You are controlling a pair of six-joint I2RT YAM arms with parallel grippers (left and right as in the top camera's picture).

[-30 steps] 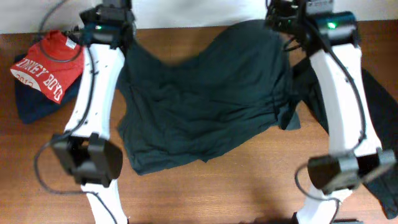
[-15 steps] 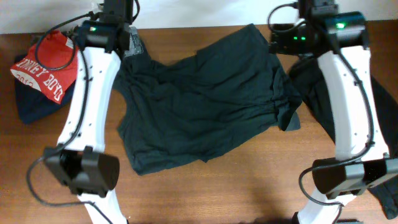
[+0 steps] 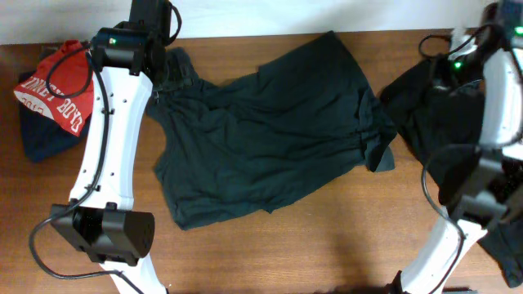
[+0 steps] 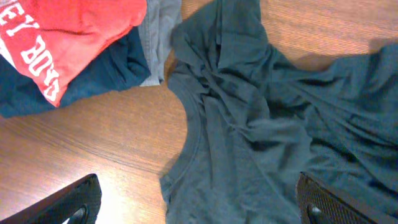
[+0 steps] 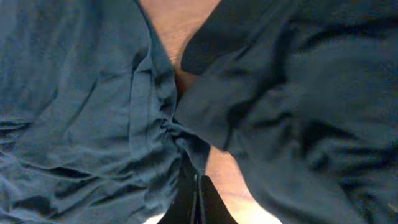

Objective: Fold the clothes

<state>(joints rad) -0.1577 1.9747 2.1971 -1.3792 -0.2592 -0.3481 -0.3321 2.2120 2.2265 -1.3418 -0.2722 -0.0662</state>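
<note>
While left pincer (image 4: 199, 210) hangs spread above dark T-shirt (image 4: 261, 124), right pincer (image 5: 194, 196) pressed together near bunched fabric.

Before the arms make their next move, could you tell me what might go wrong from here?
1. The right gripper is shut in the air above the black garment; going down shut, it would grip nothing.
2. The shirt lies crumpled, so folding now would likely trap creases.
3. The left gripper, open over the neckline, is near the red shirt and could snag it.
</note>
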